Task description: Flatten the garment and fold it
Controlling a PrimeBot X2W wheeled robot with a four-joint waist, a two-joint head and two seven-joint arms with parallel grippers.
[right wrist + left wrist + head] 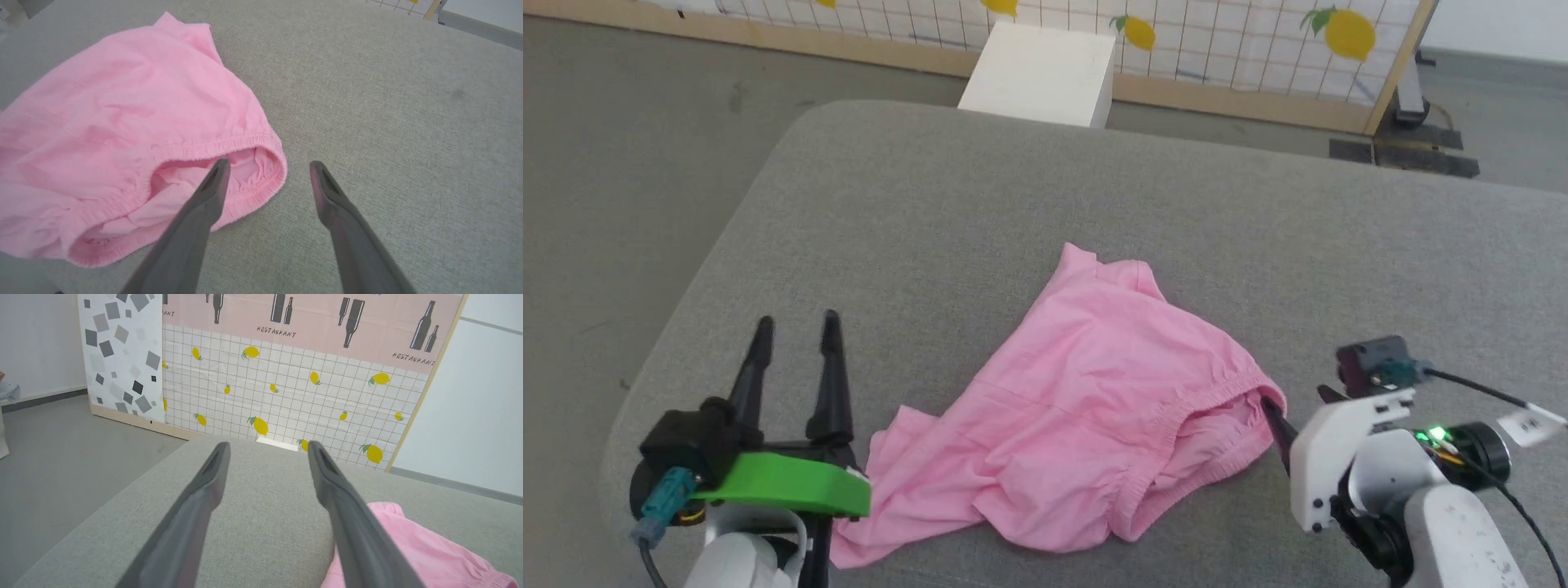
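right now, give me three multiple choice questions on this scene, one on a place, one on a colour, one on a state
1. Where does the garment lie?
A. on the floor
B. on the grey padded surface
C. on the white box

2. What colour is the garment?
A. pink
B. blue
C. white

3. How is the left claw?
A. shut on the garment
B. shut, empty
C. open, empty

Answers: 1 B, the cloth is spread on the grey padding; 2 A, it is light pink all over; 3 C, its two fingers stand apart with nothing between them.
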